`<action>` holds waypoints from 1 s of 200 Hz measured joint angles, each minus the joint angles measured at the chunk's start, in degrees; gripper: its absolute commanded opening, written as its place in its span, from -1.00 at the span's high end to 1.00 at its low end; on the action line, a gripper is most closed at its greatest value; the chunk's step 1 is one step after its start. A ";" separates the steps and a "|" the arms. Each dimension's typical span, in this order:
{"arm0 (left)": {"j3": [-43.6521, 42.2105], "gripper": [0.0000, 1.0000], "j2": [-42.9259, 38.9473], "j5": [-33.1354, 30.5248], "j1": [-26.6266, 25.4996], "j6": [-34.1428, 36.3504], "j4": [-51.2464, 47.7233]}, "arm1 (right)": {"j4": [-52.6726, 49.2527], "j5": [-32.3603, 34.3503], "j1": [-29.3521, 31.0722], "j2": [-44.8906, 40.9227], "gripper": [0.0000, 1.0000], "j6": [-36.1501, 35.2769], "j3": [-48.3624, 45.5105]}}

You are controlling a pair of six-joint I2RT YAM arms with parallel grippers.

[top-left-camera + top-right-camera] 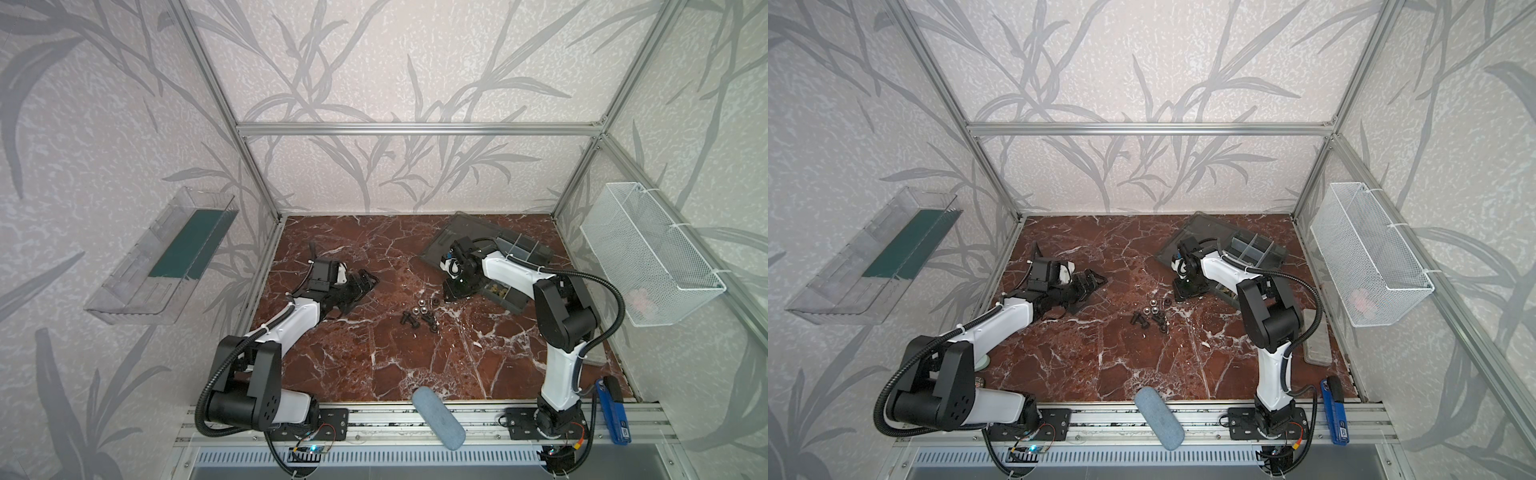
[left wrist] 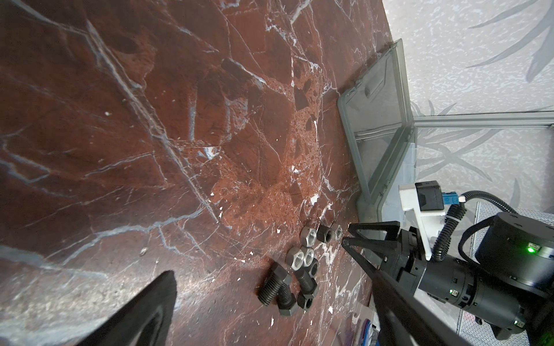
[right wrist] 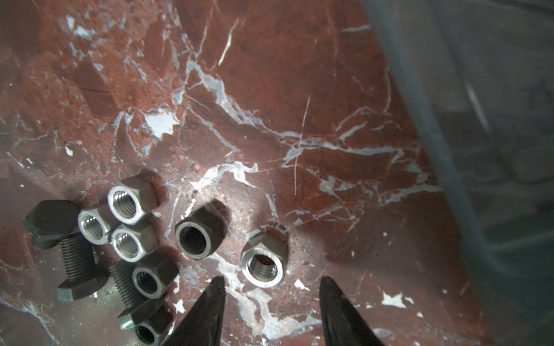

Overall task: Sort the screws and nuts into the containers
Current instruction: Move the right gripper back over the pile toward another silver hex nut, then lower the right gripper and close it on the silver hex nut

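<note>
**Surrounds:** table [image 1: 374, 365], red-brown marble look, white veins, glossy. Basket [image 1: 648, 257], white wire mesh, on wall well off R claw's outer side. Clear tray [image 1: 166, 257] on opp. wall, beyond L claw. Grey-blue padded case [image 1: 438, 419] and blue item [image 1: 615, 419] at front rail, well behind both claws.

**Box** [image 1: 513, 309]: dark grey plastic, clear dividers, smoky lid [image 1: 457, 226] open. Sits just beside R claw; R arm crosses over it and hides part of the compartments. Brass bits [image 1: 496, 289] in a near compartment.

**Nuts** [image 3: 263, 266]: hex, threaded bore; some bright silver, some dark.

**Screws** [image 3: 75, 266]: black, hex heads, threaded shafts, lying flat. Nuts and screws all loose on table in one tight heap, several touching, between the two claws, nearer R.

**R claw** [image 3: 272, 280]: black tapered fingers, spread, gripping nothing. One silver nut just ahead of tips, in line w/ the gap. A dark nut close beside it; rest of heap on the side away from box.

**L claw** [image 1: 369, 277]: spread wide, empty, well apart from heap.
</note>
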 measured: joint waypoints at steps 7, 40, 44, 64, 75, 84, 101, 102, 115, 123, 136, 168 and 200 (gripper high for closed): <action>0.00 -0.99 0.00 0.00 0.00 0.00 -0.02 | 0.00 -0.07 0.15 0.39 -0.03 -0.28 0.20; 0.00 -0.99 0.00 0.02 0.00 0.00 -0.02 | -0.09 0.04 0.66 1.95 -0.01 -1.03 0.55; 0.00 -0.99 0.00 0.00 0.00 0.00 -0.02 | -0.11 0.11 0.79 2.08 -0.01 -1.07 0.55; 0.00 -0.99 0.00 0.00 0.00 0.00 0.00 | -0.22 0.59 1.40 2.19 0.02 -1.49 0.90; 0.00 -0.99 0.00 0.00 0.00 0.00 0.00 | -0.59 0.98 1.75 2.49 0.04 -1.68 1.22; 0.00 -0.99 0.00 0.02 0.00 0.00 0.00 | -0.81 1.42 2.03 2.67 0.06 -1.75 1.57; 0.00 -0.99 0.00 0.02 0.00 0.00 0.00 | -1.16 2.54 2.51 2.84 0.13 -1.88 1.77; 0.00 -0.99 0.00 0.02 0.00 0.00 0.00 | -1.20 2.58 2.51 2.84 0.14 -1.90 1.77; 0.00 -0.99 0.00 0.02 0.00 0.00 0.00 | -1.51 3.58 2.82 3.06 0.19 -1.90 2.08; 0.00 -0.99 0.00 0.02 0.00 0.00 0.00 | -1.66 4.09 2.99 3.19 0.20 -1.95 2.25; 0.00 -0.99 0.00 0.02 0.00 0.00 0.00 | -1.84 4.81 3.26 3.32 0.21 -1.97 2.47; 0.00 -0.99 0.00 0.02 0.00 0.00 0.02 | -2.29 6.40 3.93 3.67 0.23 -2.05 2.93; 0.00 -0.99 0.00 0.02 0.00 0.00 0.04 | -3.54 8.35 4.63 4.63 0.32 -2.14 4.35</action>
